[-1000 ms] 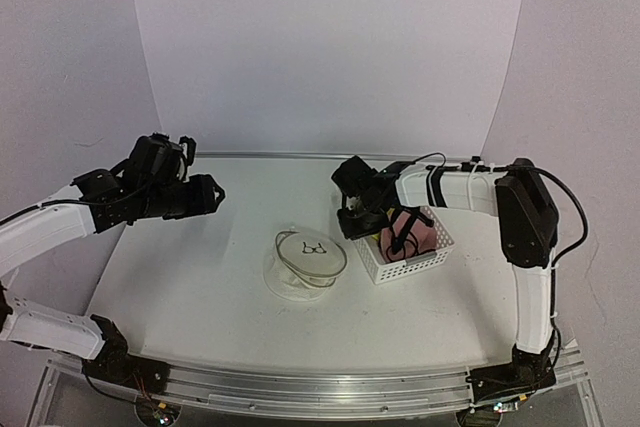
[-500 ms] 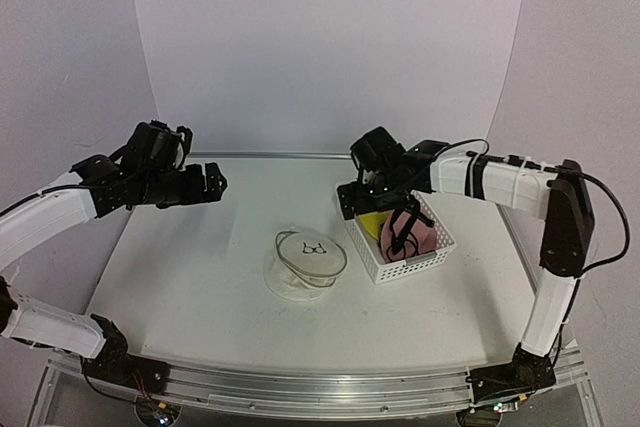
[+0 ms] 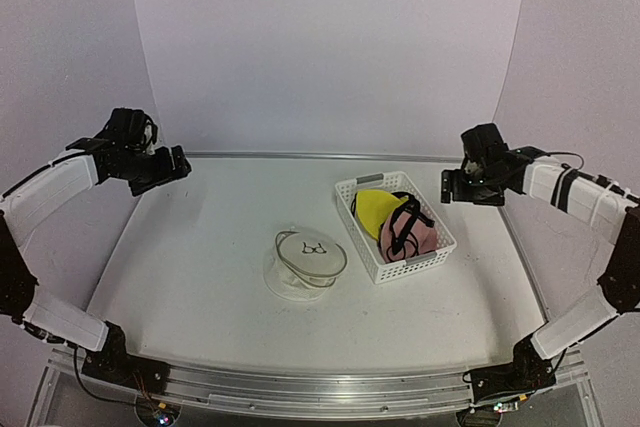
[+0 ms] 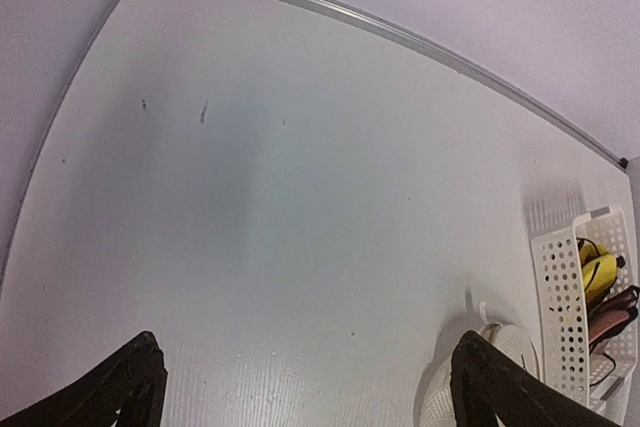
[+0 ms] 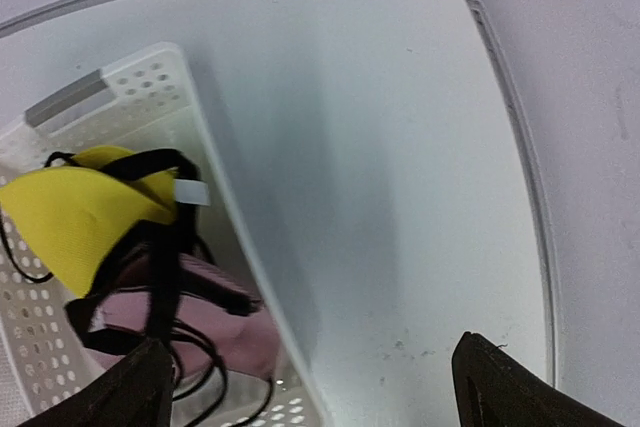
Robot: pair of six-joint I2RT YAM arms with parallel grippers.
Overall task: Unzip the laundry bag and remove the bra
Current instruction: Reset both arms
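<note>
The laundry bag (image 3: 308, 263) is a round white mesh pouch with a small black bra outline, lying mid-table with nothing on it. In the left wrist view an edge of the laundry bag (image 4: 438, 409) shows beside one finger. A bra (image 3: 392, 219) with yellow and pink cups and black straps lies in the white perforated basket (image 3: 433, 259); the right wrist view has the bra (image 5: 85, 217) at its left. My left gripper (image 3: 172, 169) hangs open high at the far left, empty. My right gripper (image 3: 448, 187) is open, empty, just right of the basket.
The basket (image 5: 200, 127) stands right of centre, and its rim also shows in the left wrist view as the basket (image 4: 560, 317). A metal strip (image 3: 300, 156) edges the table's back, with grey walls rising behind and at both sides.
My right gripper opened, rose from the basket and swung right, leaving the bra inside. My left gripper opened and drew back to the far left. The laundry bag stayed put.
</note>
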